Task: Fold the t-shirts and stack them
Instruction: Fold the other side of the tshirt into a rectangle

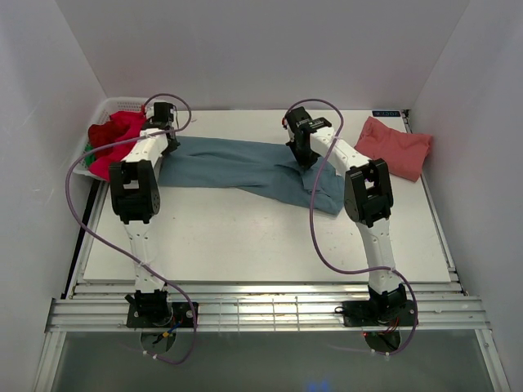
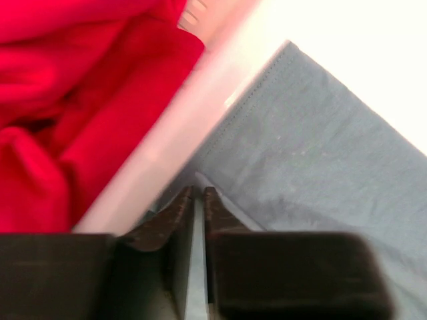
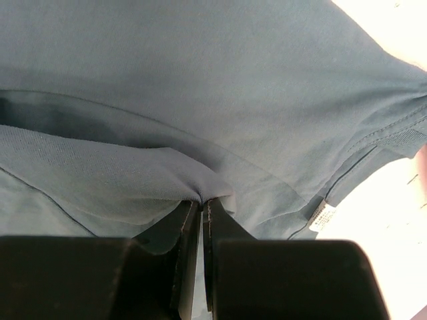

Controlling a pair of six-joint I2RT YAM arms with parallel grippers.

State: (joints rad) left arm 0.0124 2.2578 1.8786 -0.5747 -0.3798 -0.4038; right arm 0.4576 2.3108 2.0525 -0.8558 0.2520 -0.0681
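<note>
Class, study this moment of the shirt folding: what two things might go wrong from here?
1. The right gripper pinches only a thin fold of the teal t-shirt; it may slip out.
2. The left gripper works at the shirt's edge right beside the rim of the basket, so it might snag it.

Top view: bright, even, diffuse light from above, bounced by the white walls. Only faint soft shadows under the arms on the flat white table [image 1: 245,237]. Sharp throughout, mild perspective taper toward the back. Left wrist: soft focus all over, table blown out upper right. Bright red crumpled cloth [image 2: 73,100] is oversaturated, folds barely readable. White plastic basket rim [image 2: 167,133] is smeared, black left hand [image 2: 198,195] fully defocused. Right wrist: dusty teal-blue cotton t-shirt [image 3: 220,80] is crisp, stitching and label visible, dark shadow in the fold at left. Table clipped at right edge. Black right hand [image 3: 201,203] underexposed, no detail.
</note>
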